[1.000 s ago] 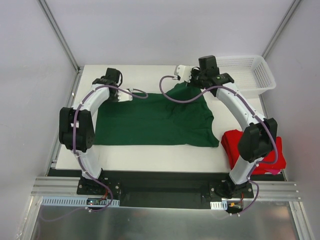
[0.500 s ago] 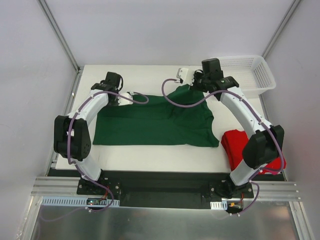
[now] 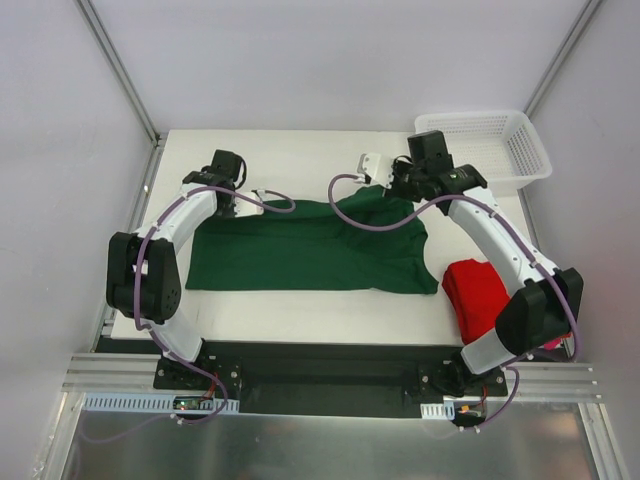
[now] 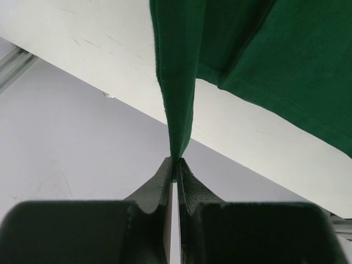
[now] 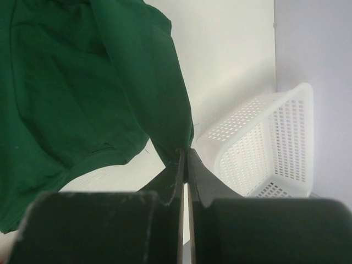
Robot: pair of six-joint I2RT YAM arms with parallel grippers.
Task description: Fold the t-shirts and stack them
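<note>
A dark green t-shirt [image 3: 310,245] lies spread across the middle of the table, its far edge lifted. My left gripper [image 3: 262,195] is shut on the shirt's far left corner [image 4: 179,110], pinching the cloth at the fingertips [image 4: 175,163]. At the far right corner of the same shirt [image 5: 82,99], my right gripper [image 3: 385,180] is also shut, with a fold of it clamped at the tips [image 5: 185,153]. A bright red t-shirt [image 3: 485,295] sits bunched at the near right, partly hidden by the right arm.
A white mesh basket [image 3: 500,150] stands at the far right corner and shows close beside the right fingers [image 5: 264,143]. The table's left edge runs near the left gripper. Grey walls enclose the table.
Both grippers have carried the shirt's far edge toward the near side and slightly rightward. The green cloth now covers less of the far table.
</note>
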